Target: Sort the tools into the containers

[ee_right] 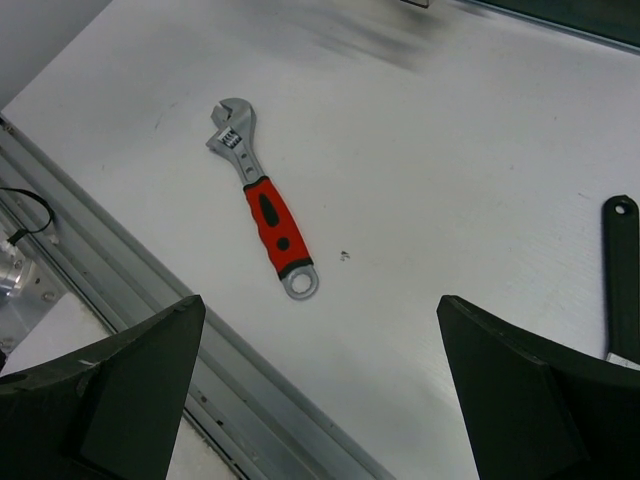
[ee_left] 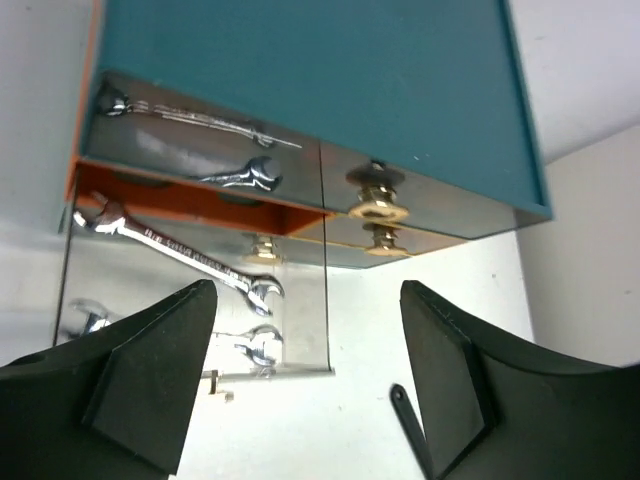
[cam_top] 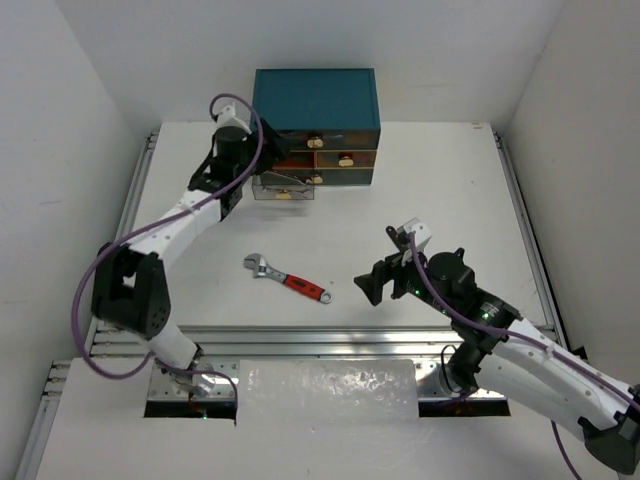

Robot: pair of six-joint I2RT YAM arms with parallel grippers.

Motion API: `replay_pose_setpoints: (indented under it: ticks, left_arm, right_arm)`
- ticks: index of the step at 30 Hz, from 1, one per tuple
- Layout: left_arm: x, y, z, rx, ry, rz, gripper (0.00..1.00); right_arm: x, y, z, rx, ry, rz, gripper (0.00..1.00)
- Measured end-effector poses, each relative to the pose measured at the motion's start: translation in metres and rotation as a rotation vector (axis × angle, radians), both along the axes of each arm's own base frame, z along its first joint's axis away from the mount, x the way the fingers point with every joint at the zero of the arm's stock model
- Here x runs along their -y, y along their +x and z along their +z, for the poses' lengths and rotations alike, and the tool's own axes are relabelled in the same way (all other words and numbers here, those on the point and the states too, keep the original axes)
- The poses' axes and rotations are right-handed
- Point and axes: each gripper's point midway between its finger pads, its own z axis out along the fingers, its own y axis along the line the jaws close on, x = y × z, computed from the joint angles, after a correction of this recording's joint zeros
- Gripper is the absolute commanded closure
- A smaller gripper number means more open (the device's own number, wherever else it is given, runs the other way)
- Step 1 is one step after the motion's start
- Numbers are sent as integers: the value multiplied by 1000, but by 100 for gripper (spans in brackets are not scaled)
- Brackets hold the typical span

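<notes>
- One red-handled wrench (cam_top: 287, 279) lies flat on the bench (cam_top: 450, 200), alone in the open middle. It is well apart from the chest, with its silver jaw end pointing up and to the left in the top view.
- One teal chest (cam_top: 315, 98) stands at the far edge of the bench. Four pale knobs (cam_top: 346, 160) show on its brownish fronts from above.
- One drawer (ee_left: 300, 340) is pulled out at the chest's lower left, and silver spanners (ee_left: 180, 250) lie inside it.
- I count about five spanner shapes in the left wrist view. The shiny drawer walls mirror them, so I cannot tell how many are real, nor whether the upper two lie in a second drawer.
- Two arms. The left fingers (ee_left: 150, 380) are spread wide and hold nothing, just in front of the open drawer.
- The right fingers (ee_right: 130, 380) are also spread wide and empty, above the bench, with the wrench ahead and a little to their left.
- One black bar (ee_right: 621, 270) with a hole at its end lies on the bench at the right edge of the right wrist view. It is cut off, so I cannot tell what it is.
- From above, the left arm covers part of the open drawer.
- A metal rail (ee_right: 250, 400) runs along the near edge of the bench.
</notes>
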Motion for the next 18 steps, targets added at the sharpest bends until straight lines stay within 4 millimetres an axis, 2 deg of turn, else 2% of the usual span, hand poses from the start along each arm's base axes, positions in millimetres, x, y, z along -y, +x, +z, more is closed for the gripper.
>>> replay_pose_setpoints:
  ticks: [2, 4, 5, 6, 8, 13, 18]
  left_arm:
    - [-6, -16, 8, 14, -20, 18, 34]
    - [-10, -31, 8, 20, -44, 34, 55]
    - [-11, -39, 4, 16, -53, 39, 74]
    - [-13, -45, -3, 4, -59, 47, 85]
    - [-13, -54, -24, -36, -66, 61, 100]
    - [-10, -64, -91, -180, -58, 73, 100]
    - [-5, -56, -132, -249, -48, 71, 100]
  right_arm:
    - [0, 0, -2, -5, -5, 0, 1]
    - [0, 0, -3, -7, -6, 1, 1]
    - [0, 0, -5, -10, -8, 2, 1]
    - [0, -1, -7, -14, -10, 3, 1]
    - [-1, -2, -12, -25, -16, 7, 1]
    - [-1, -4, -20, -43, -24, 15, 1]
    - [1, -6, -26, -47, -28, 15, 1]
